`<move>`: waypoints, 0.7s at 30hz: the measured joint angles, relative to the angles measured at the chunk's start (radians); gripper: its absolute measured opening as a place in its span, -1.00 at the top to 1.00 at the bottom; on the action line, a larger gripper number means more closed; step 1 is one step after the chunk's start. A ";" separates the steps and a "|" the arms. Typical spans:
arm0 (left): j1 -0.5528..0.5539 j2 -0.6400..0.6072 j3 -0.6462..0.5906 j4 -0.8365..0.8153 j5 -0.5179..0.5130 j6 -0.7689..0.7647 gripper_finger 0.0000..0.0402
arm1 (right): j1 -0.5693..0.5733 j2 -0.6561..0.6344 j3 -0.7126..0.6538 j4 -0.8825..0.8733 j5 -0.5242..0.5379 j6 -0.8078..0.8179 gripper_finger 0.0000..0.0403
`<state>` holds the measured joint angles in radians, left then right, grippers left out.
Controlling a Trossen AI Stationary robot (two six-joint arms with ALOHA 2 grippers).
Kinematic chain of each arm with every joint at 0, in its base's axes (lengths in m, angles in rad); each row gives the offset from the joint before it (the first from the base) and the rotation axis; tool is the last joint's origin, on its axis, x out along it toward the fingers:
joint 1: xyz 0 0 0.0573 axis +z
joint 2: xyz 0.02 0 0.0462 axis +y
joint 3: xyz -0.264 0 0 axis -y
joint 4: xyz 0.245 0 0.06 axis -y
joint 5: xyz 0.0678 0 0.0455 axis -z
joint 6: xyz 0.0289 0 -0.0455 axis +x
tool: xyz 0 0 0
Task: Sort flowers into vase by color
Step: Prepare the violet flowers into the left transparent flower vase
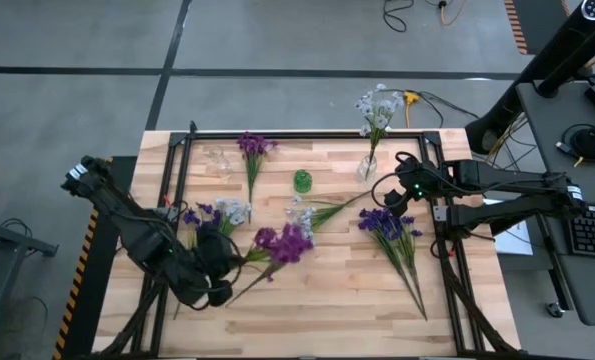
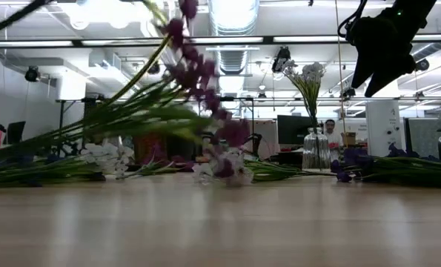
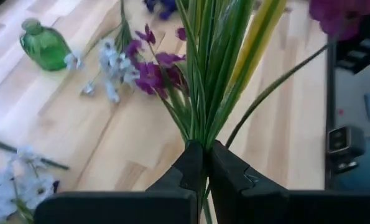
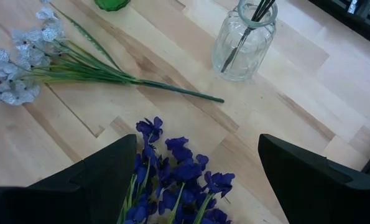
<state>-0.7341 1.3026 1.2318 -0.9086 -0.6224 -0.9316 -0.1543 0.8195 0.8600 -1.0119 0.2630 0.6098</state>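
Note:
My left gripper (image 1: 232,265) is shut on a magenta-purple flower sprig (image 1: 287,243) at the table's near left. In the low view the sprig (image 2: 194,67) slants upward above the table. My right gripper (image 4: 197,180) hangs open at the right, above the dark blue-violet flowers (image 1: 387,225), which lie flat on the table. A clear glass vase (image 1: 367,165) at the far right holds pale white-blue flowers (image 1: 377,105) by their stems. Another magenta sprig (image 1: 252,150), a pale sprig (image 1: 302,212) and a mixed bunch (image 1: 227,210) lie on the table. My left gripper pinches the magenta sprig between its two shut fingers (image 3: 185,165), low on the bunch of green stems and leaves (image 3: 200,127). The leaves and blossoms fan out beyond the fingertips. The blossom end is raised off the table and tilts upward.
A small green vase (image 1: 302,181) stands in the middle of the far half, and a second clear vase (image 1: 217,160) stands at the far left. The nearest strip of the wooden table (image 1: 327,320) is bare. Black frame rails run along the table's left and right edges.

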 joint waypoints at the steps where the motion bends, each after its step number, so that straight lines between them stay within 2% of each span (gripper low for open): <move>1: 0.000 -0.009 0.013 -0.006 0.007 -0.002 1.00 | 0.000 0.000 0.000 0.000 0.000 0.000 -0.62; 2: 0.000 -0.017 0.034 -0.022 0.037 -0.030 1.00 | 0.000 0.000 0.000 0.000 0.000 0.000 -0.62; 5: -0.002 -0.023 0.127 -0.134 0.248 -0.189 1.00 | 0.000 0.000 0.000 0.000 0.000 0.000 -0.62; 10: -0.025 0.040 0.319 -0.455 0.372 -0.306 1.00 | 0.000 0.000 0.000 0.000 0.000 0.000 -0.62; 13: -0.014 0.082 0.411 -0.652 0.370 -0.429 1.00 | 0.000 0.000 0.000 0.001 0.000 0.004 -0.62; 16: 0.023 0.104 0.455 -0.642 0.368 -0.473 1.00 | 0.000 0.000 0.000 0.007 0.004 0.008 -0.62; 21: 0.019 0.122 0.558 -0.662 0.186 -0.430 1.00 | 0.000 0.000 0.000 0.029 0.019 0.007 -0.62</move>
<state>-0.7155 1.4242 1.7897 -1.5707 -0.4363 -1.3612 -0.1543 0.8196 0.8600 -0.9832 0.2817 0.6170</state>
